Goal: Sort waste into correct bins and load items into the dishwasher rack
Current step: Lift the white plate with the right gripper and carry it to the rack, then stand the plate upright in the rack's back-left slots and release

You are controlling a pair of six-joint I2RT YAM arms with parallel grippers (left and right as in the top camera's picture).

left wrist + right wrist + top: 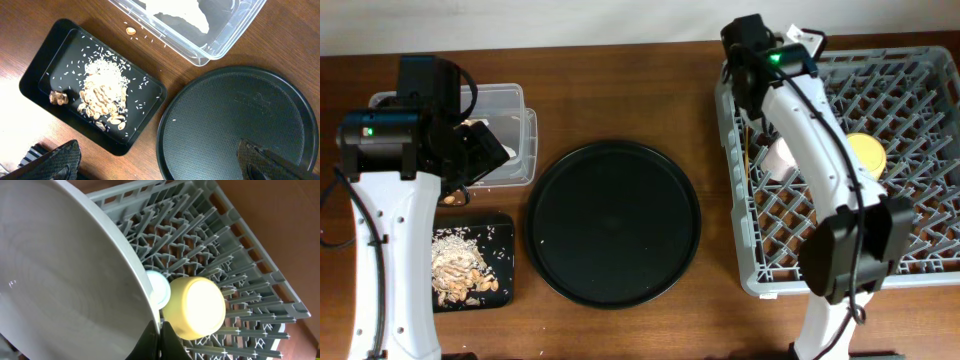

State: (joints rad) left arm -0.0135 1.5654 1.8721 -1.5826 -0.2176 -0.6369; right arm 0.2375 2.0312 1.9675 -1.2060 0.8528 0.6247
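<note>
My right gripper (159,330) is shut on the rim of the round grey plate (65,280) and holds it on edge over the grey dishwasher rack (240,245). A yellow bowl (197,307) lies bottom-up in the rack, with a pink cup (160,287) beside it against the plate. The overhead view shows the rack (920,90), the bowl (865,155) and the pink cup (780,158). My left gripper (157,157) is open and empty near the small black tray (35,82), which holds beige food scraps (100,97). White tissue (175,10) lies in the clear tub (220,45). The wrapper is not visible.
A large round black tray (613,222) lies between the bins and the rack. The clear tub (510,100) is at the back left, and the small black tray (500,260) is in front of it. One stray scrap (131,31) lies on the wood between tub and tray.
</note>
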